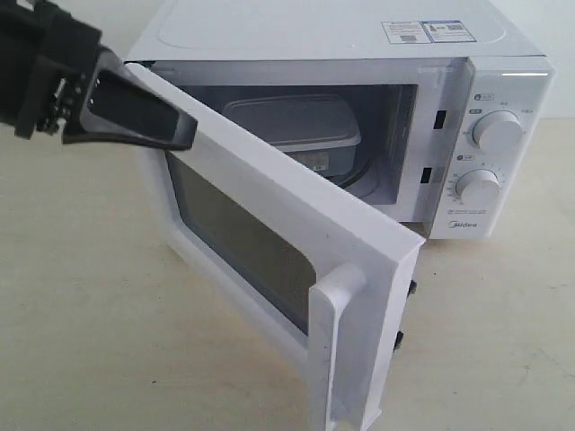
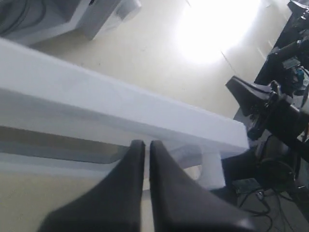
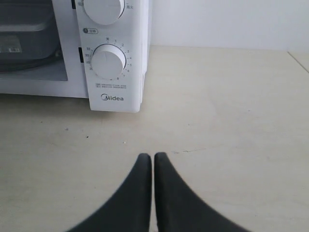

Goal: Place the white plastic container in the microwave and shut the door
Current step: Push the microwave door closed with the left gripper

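Exterior view: left arm slanted down, left fingers [image 1: 175,133] together at open door's [image 1: 269,189] top edge; right fingers [image 3: 145,166] together.

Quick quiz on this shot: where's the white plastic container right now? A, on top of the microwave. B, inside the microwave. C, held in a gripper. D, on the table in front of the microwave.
B: the container sits inside the microwave, visible in the cavity past the partly open door.
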Controlling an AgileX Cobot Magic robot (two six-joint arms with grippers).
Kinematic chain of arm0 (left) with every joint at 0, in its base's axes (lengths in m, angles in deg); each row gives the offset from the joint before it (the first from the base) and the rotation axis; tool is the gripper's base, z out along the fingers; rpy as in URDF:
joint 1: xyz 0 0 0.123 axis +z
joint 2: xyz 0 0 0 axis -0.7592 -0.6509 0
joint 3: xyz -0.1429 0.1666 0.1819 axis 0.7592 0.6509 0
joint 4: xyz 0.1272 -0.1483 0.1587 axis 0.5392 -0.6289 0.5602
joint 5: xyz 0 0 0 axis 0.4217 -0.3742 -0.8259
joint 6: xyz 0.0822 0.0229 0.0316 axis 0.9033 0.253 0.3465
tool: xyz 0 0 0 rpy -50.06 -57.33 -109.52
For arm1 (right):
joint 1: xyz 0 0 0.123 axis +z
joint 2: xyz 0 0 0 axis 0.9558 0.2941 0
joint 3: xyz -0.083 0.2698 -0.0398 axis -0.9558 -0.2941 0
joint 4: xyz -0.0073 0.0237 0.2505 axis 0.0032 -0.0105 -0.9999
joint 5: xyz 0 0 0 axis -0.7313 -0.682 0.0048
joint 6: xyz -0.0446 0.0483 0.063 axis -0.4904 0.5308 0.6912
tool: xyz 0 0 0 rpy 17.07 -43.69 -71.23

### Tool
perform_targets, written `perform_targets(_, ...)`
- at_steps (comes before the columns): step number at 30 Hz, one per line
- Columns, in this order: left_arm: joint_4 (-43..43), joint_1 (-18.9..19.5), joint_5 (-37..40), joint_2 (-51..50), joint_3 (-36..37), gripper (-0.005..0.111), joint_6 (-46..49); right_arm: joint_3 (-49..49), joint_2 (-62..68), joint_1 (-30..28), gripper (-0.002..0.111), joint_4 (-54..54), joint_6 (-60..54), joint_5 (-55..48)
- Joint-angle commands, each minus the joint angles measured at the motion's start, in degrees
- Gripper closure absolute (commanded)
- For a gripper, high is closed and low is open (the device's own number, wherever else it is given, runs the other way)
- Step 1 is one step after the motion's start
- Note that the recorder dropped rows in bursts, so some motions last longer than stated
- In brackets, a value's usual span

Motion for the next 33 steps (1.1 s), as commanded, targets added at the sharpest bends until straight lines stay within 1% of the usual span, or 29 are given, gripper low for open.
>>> perform_targets(1, -0.67, -0.22, 1.50, 4.89, -2.21, 0.102, 0.52, 0.07, -0.30, 0.06, 0.108, 0.51, -0.10, -0.07)
perform_targets(3, 1.61, -0.22, 2.97, 7.13, -2.21, 0.102, 0.01, 0.07, -0.30, 0.06, 0.108, 0.51, -0.10, -0.07)
perform_targets(5, 7.21, -0.22, 4.25, 7.95, -2.21, 0.102, -2.35, 0.07, -0.30, 0.06, 0.108, 0.51, -0.10, 0.23)
perform_targets(6, 10.91, -0.22, 4.77, 7.83, -2.09, 0.102, -2.58, 0.07, -0.30, 0.06, 0.108, -0.61, 0.66, 1.16)
perform_targets(7, 11.44, -0.22, 4.18, 7.55, -1.83, 0.102, -2.21, 0.07, -0.30, 0.06, 0.108, -3.25, 1.95, 2.24)
perform_targets(8, 11.04, -0.22, 1.44, 5.87, -1.55, 0.102, 0.32, 0.07, -0.30, 0.06, 0.108, -9.96, 4.97, 4.46)
perform_targets(9, 10.38, -0.22, 0.01, 4.57, -1.55, 0.102, 1.47, 0.07, -0.30, 0.06, 0.108, -12.79, 5.09, 5.67)
perform_targets(10, 7.79, -0.22, -1.21, 1.57, -1.55, 0.102, 3.24, 0.07, -0.30, 0.06, 0.108, -17.02, 5.09, 7.39)
perform_targets(11, 6.24, -0.22, -1.31, 0.04, -1.55, 0.102, 4.49, 0.07, -0.30, 0.06, 0.108, -18.60, 5.09, 8.01)
perform_targets(13, 3.58, -0.22, -0.82, -3.80, -1.55, 0.102, 7.51, 0.07, -0.30, 0.06, 0.108, -20.64, 5.09, 9.82)
perform_targets(16, 3.10, -0.22, -1.34, -8.88, -1.92, 0.102, 8.61, 0.07, -0.30, 0.06, 0.108, -23.24, 5.47, 11.78)
perform_targets(18, 1.18, -0.36, -2.84, -12.57, -1.91, 0.102, 10.59, 0.07, -0.30, 0.06, 0.108, -25.67, 6.24, 11.91)
perform_targets(23, -2.48, -2.23, -5.90, -15.94, -3.08, 0.102, 13.80, 0.07, -0.30, 0.06, 0.108, -28.82, 7.97, 11.91)
perform_targets(28, -2.85, -4.91, -10.45, -17.34, -5.16, 0.102, 14.15, 0.07, -0.30, 0.06, 0.108, -34.67, 9.24, 11.91)
perform_targets(30, -2.85, -5.53, -10.75, -18.23, -6.78, 0.102, 14.15, 0.07, -0.30, 0.06, 0.108, -39.58, 9.39, 12.86)
perform_targets(31, -2.85, -5.53, -10.16, -18.49, -7.77, 0.102, 13.90, 0.07, -0.30, 0.06, 0.108, -44.08, 9.75, 12.86)
perform_targets(33, -2.85, -5.42, -8.53, -18.75, -9.31, 0.102, 13.30, 0.07, -0.30, 0.06, 0.108, -56.92, 11.22, 12.96)
